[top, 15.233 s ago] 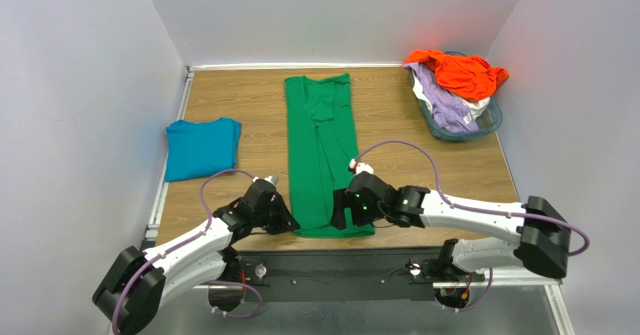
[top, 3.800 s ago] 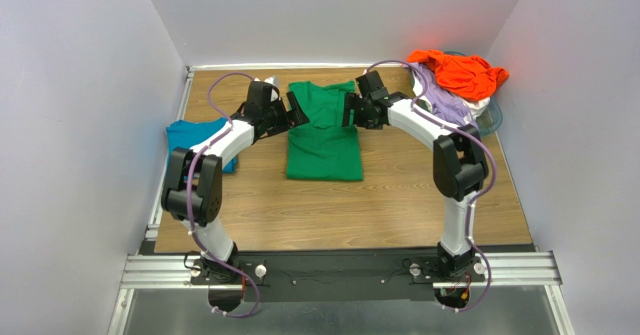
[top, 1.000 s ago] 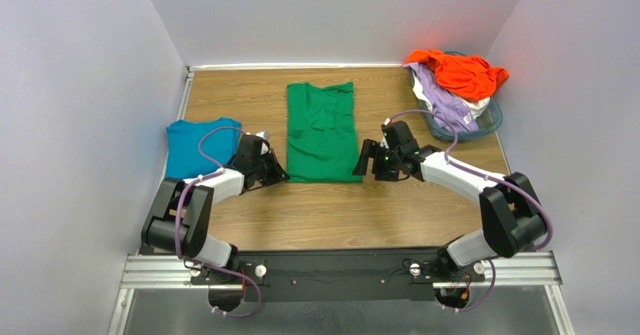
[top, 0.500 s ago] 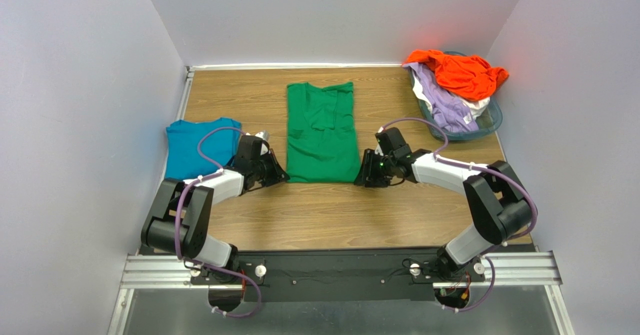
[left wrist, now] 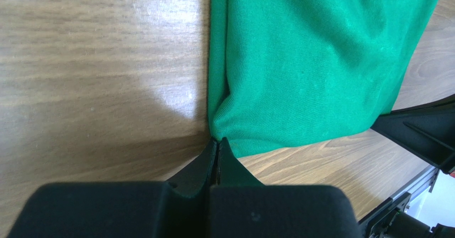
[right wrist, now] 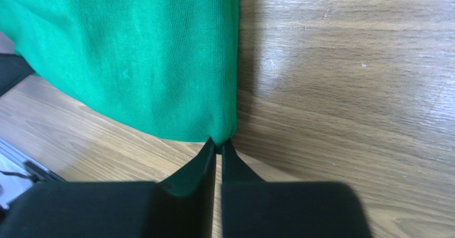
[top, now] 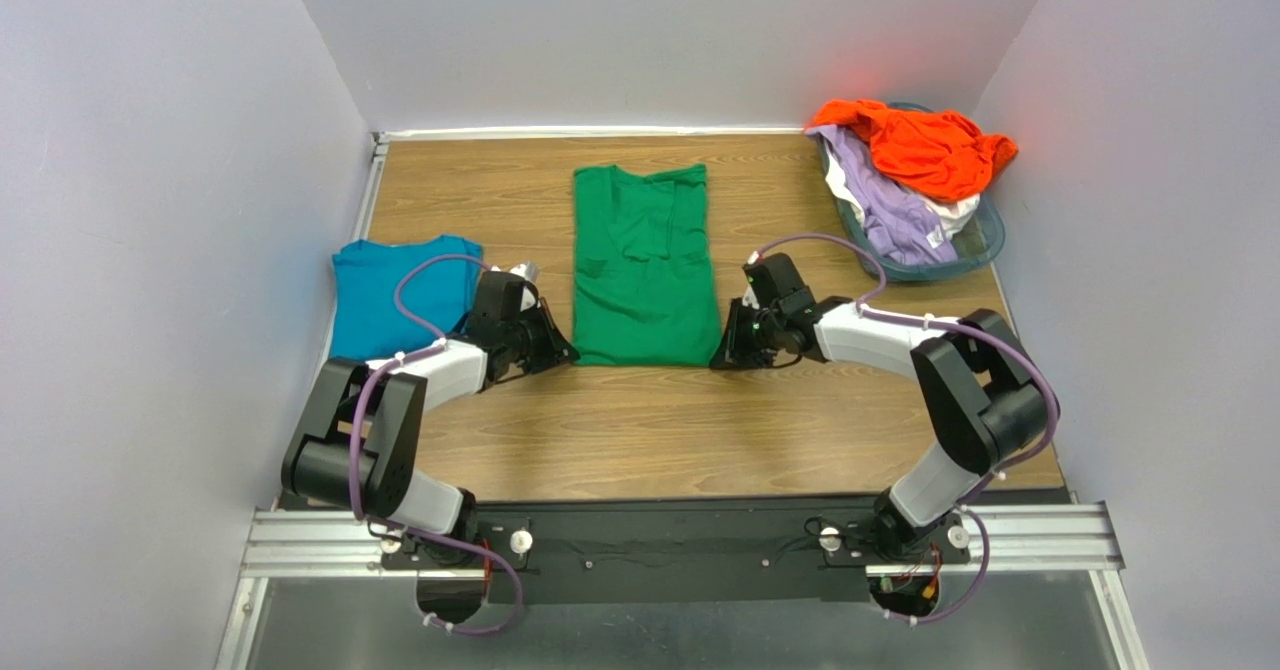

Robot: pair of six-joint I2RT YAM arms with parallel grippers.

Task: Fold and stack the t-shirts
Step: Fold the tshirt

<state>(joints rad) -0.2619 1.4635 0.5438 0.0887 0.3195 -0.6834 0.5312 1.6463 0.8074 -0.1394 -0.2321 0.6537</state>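
With left pincer (left wrist: pixel 216 142) and right pincer (right wrist: pixel 219 142) clamped on green t-shirt (top: pixel 646 265) corners toward near edge of desk (top: pixel 842 415), lift evenly: likely soft, light, limp.

- Five t-shirts: one green t-shirt (top: pixel 646 273), one teal t-shirt (top: pixel 398 295), one orange t-shirt (top: pixel 920 145), one lavender t-shirt (top: pixel 887 213), one white t-shirt (top: pixel 953 207).
- One basket (top: pixel 980 243).
- Two grippers: left gripper (left wrist: pixel 216 143), right gripper (right wrist: pixel 219 145).
- One wooden table (top: pixel 676 430).

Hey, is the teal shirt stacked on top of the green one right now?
No, the teal t-shirt lies folded off to the left, apart from the green t-shirt in the middle.
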